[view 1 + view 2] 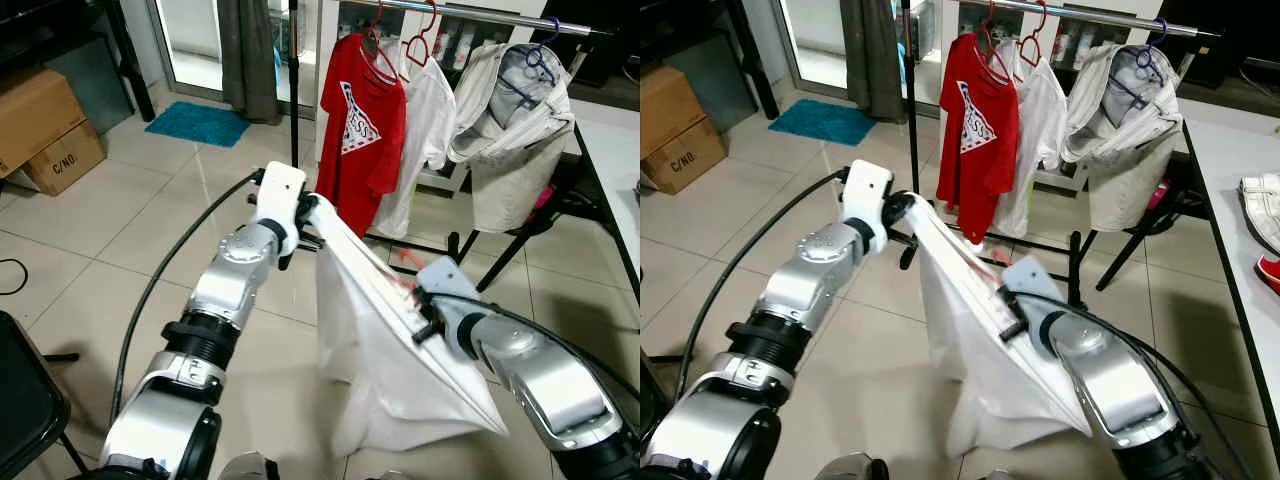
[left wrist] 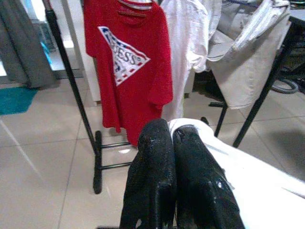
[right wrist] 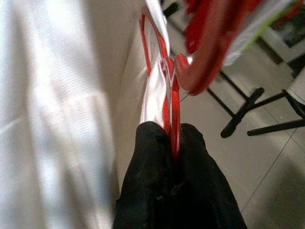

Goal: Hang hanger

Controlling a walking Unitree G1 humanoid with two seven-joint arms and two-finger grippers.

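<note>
Presently the red hanger [image 3: 169, 102], moulded plastic, carries a white garment [image 1: 385, 370] held above the tiled floor [image 1: 90, 250]; the garment's stretched edge slopes from my left gripper [image 2: 172, 143], clenched on the cloth's upper corner, down to my right gripper [image 3: 174, 143], clamped on hanger and fabric; the hanger's hook points toward the clothes rack [image 1: 480, 12] ahead.

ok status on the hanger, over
Left hand shut on white shirt corner. Right hand shut on red hanger. Rack rail ahead, not yet reached.
</note>
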